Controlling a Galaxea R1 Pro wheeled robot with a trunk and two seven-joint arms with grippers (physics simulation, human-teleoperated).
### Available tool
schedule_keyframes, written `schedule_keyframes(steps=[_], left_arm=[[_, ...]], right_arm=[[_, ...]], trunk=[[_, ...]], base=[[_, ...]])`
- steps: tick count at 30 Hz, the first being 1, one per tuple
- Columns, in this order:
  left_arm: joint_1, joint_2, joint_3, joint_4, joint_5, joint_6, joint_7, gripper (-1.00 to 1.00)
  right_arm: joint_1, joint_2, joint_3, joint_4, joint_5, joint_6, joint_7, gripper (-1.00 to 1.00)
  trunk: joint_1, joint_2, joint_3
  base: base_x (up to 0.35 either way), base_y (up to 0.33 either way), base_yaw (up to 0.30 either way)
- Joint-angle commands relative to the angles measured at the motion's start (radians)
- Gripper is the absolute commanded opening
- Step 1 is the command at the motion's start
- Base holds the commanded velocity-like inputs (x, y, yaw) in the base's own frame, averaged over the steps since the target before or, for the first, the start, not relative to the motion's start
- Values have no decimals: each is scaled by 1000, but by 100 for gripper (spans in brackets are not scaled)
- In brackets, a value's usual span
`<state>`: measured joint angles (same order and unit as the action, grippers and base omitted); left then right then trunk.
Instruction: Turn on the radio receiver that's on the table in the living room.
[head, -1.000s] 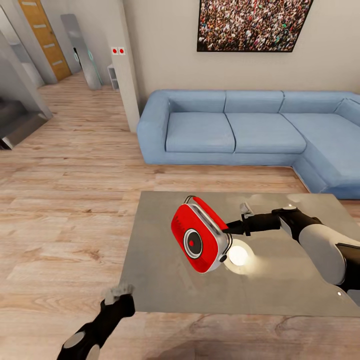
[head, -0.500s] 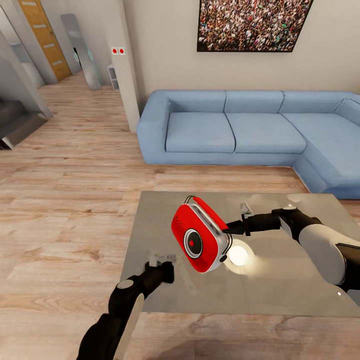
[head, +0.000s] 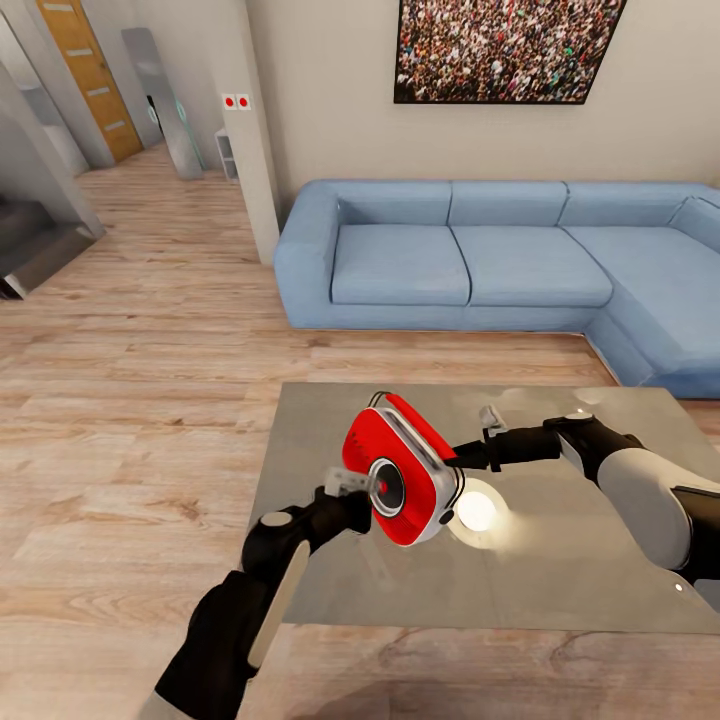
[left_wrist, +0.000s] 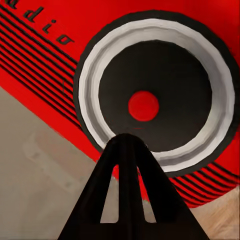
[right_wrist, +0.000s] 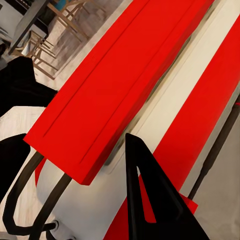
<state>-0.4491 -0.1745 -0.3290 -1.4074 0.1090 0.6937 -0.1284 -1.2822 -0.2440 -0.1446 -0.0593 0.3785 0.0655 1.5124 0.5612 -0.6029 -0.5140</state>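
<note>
Leftmost, we saw our left gripper (head: 350, 483) at the end of a matte black forearm with a pale panel, its tips right at the front face of the radio receiver (head: 400, 482). From the left wrist camera the dark, wedge-shaped fingers (left_wrist: 125, 150) came together to a single point against the round dark dial (left_wrist: 160, 95) inside the white ring, just below its small red centre; they looked closed with nothing between them. Beyond that tip the radio's glossy red shell showed thin black ribs and part of some lettering.

Just to the right of that gripper, the receiver itself was a rounded red box with silver edge trim and a broad red handle on dark wire arms, tilted and held up off the table (head: 560, 590), whose smooth grey top mirrored a bright round lamp glare.

Further right, our right gripper (head: 462, 458) reached the radio's edge from behind. In the right wrist view one black triangular finger (right_wrist: 145, 200) lay against the red casing and pale trim; we could not tell how its jaws stood.

Beyond both grippers lay pale wood planks and the soft blue corner sofa (head: 480, 260).
</note>
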Motion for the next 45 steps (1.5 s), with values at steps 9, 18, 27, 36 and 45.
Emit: schedule_keyframes(steps=[9,18,27,36,45], left_arm=[[-73,0,-15,72,120,0,-6,-100],[-108,0,-16,102,157,-3,-5,-100],[-115,0,-16,157,156,-11,-3,-100],[-141,0,-15,209,155,-17,0,-100],[-154,0,-15,217,155,-17,1,-100]], right_arm=[[0,0,-20,0,-1,-1,0,-100],[0,0,-20,0,-1,-12,0,-100],[0,0,-20,0,-1,-15,0,-100],[0,1,-20,0,-2,-15,0,-100],[0,2,-20,0,-2,-15,0,-100]], trunk=[[0,0,0],[0,0,0],[0,0,0],[0,0,0],[0,0,0]], base=[[0,0,0],[0,0,0],[0,0,0],[0,0,0],[0,0,0]])
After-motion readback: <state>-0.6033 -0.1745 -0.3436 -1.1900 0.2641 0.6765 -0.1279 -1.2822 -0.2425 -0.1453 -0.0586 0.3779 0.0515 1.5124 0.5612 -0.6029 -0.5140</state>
